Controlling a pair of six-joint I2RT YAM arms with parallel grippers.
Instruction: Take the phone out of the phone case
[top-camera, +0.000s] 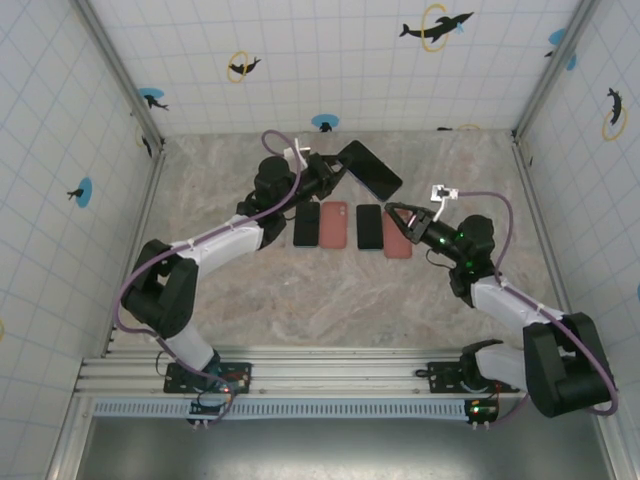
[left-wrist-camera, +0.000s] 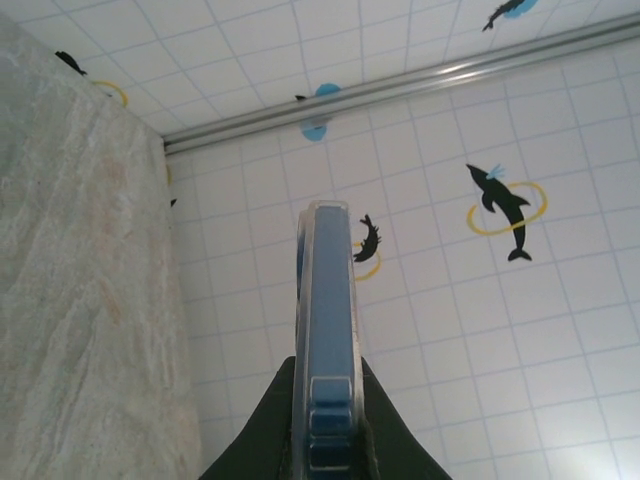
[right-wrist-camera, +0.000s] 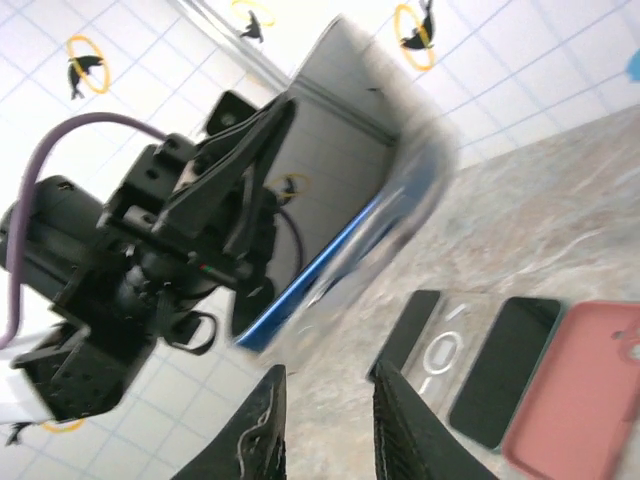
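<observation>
My left gripper holds the blue phone in its clear phone case up off the table at the back centre. In the left wrist view the phone stands edge-on, pinched between the black fingers, with the clear case rim along both sides. My right gripper hovers just right of and below the phone. In the right wrist view the right gripper is open with nothing between its fingers, and the phone and its blurred case edge are above the fingertips.
Six items lie in a row on the marble table: a black phone, a clear case, a second black phone, a pink case, a third black phone and a pink case. The clear case is empty. Tiled walls close in three sides.
</observation>
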